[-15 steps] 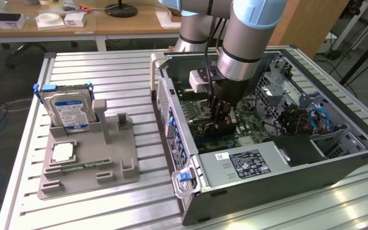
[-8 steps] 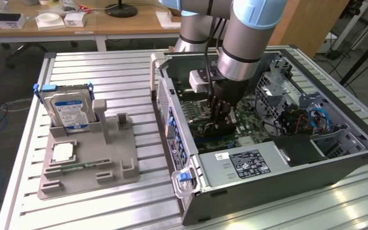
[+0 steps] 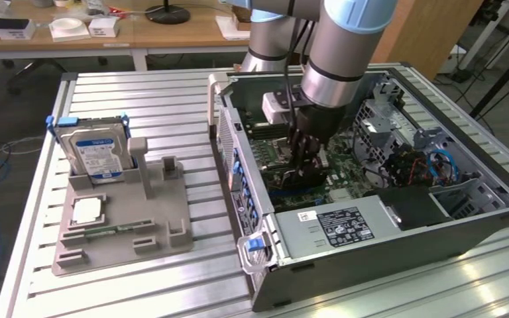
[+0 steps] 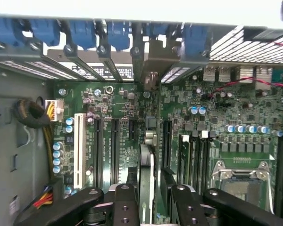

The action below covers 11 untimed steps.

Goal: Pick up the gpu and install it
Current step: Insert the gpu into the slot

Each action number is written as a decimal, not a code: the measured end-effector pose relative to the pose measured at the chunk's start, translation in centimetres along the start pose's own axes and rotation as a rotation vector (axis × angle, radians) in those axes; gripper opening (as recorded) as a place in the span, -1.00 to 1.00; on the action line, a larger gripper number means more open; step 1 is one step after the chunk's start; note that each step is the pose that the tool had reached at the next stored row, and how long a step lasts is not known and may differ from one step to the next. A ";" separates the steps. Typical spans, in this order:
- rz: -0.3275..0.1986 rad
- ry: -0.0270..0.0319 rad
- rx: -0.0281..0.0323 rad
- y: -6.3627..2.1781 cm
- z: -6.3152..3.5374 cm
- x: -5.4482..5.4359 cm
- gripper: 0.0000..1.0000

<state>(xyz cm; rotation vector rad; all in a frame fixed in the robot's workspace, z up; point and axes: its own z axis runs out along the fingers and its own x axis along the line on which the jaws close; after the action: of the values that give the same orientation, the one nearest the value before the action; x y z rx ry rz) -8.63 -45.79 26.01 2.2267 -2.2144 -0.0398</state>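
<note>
One gpu (image 4: pixel 146 176), one hard drive (image 3: pixel 95 150), one computer case (image 3: pixel 374 277), one holder (image 3: pixel 120 246)

Silver arm (image 3: pixel 336 66), pale-blue joint caps (image 3: pixel 360 14); black gripper (image 4: pixel 152 188), round screws (image 4: pixel 125 205).

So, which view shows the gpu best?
The wrist view: the gpu stands edge-on over the motherboard, in line with the gripper. In the exterior view the gripper, inside the case, covers nearly all of it.

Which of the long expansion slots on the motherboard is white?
The slot nearest the yellow wires; the neighbouring slots are black.
</note>
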 end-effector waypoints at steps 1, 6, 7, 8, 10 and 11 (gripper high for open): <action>0.000 0.0001 0.0000 0.01 -0.41 0.0 -0.33; 0.000 0.0000 0.0000 0.05 -2.68 0.0 -0.33; 0.000 0.0000 0.0000 0.05 -2.94 0.0 -0.33; 0.000 0.0000 0.0000 0.05 -3.02 -0.1 -0.35; 0.000 -0.0002 0.0000 0.05 -3.01 -0.1 -0.48; 0.000 0.0000 0.0000 0.05 -3.01 -0.1 -0.48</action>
<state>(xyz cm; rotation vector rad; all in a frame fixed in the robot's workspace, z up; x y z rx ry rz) -8.63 -45.79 29.03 2.2268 -2.2143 -0.0398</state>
